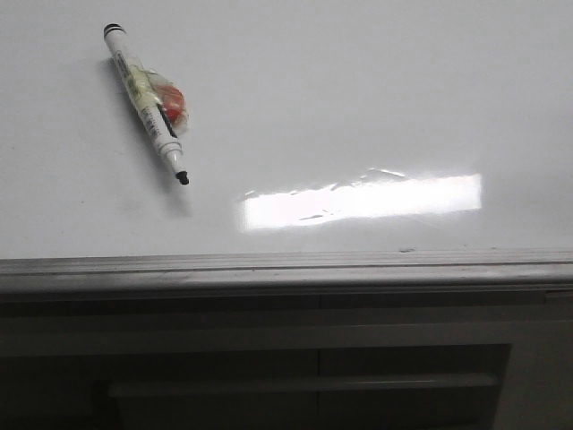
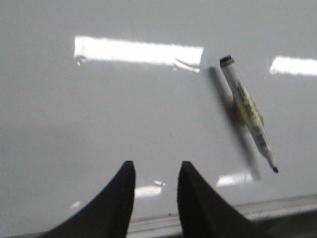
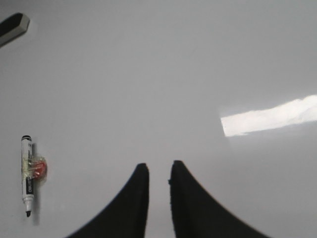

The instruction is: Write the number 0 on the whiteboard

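- Left gripper (image 2: 155,191): its two dark fingers (image 2: 119,203) stand slightly apart with bare board showing in the gap. They pinch nothing and hang over the whiteboard near its grey edge strip.
- Right gripper (image 3: 158,191): its fingers (image 3: 133,203) are also a little apart, a narrow slit between them, nothing held. Whether either pair touches the board I cannot tell from the wrist views.
- Marker (image 1: 146,103): lies flat on the whiteboard (image 1: 358,90), uncapped, dark tip pointing toward the edge strip. It is well apart from both grippers. A clear wrap with a red-orange blob is taped round its barrel; what that is I cannot make out.
- The number 0: not on the board. No black line or loop shows in any view, so the whiteboard is plain apart from the glare patch (image 1: 363,199), which lies between the marker and the far end of the edge strip.
- Judgement: the task looks unstarted. Still to do, by my reading: pick up the marker, bring its tip to the board, draw the loop.
- Edge strip (image 1: 286,264) runs along the near side of the board; the dark panelled cabinet front (image 1: 295,376) sits below it.
- Hidden or unclear: neither arm appears in the front view. A dark object (image 3: 12,27) is cut off at the corner of the right wrist view, unidentified. The left wrist view is blurred around the marker.
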